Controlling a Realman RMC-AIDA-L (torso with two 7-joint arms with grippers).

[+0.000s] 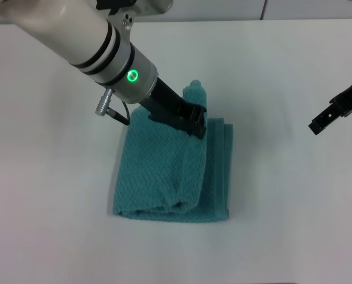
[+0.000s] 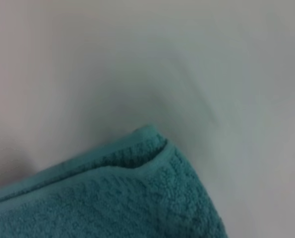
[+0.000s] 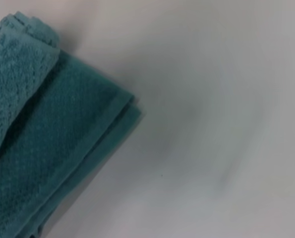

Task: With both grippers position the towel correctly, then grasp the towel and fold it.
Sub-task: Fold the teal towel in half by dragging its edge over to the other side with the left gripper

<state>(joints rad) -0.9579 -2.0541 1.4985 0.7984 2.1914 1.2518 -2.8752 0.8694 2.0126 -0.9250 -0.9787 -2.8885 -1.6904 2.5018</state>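
Two grippers: I am working the left gripper [image 1: 196, 118] while the right gripper [image 1: 326, 117] is hanging off to the right, well apart from the cloth
Towel: the towel [image 1: 164, 177] is lying in the middle of the white table [image 1: 45, 177], already doubled, with stacked layers showing along its right edge
Left fingers: they are pinching a raised flap at the far edge of the towel, lifting it into a soft roll over the lower layers
Right fingers: I am seeing them only as a dark claw at the frame edge, so I cannot tell whether they are parted or closed
Wrist views: the left one is showing a hemmed corner [image 2: 152, 144] close up; the right one is showing the layered edge [image 3: 112, 124] from a distance
Step in hand: I am judging this as carrying the flap across to finish a fold
Doing it well: I am keeping the pinch firm, moving low and slowly, and aiming to land hem on hem so the layers are not skewing
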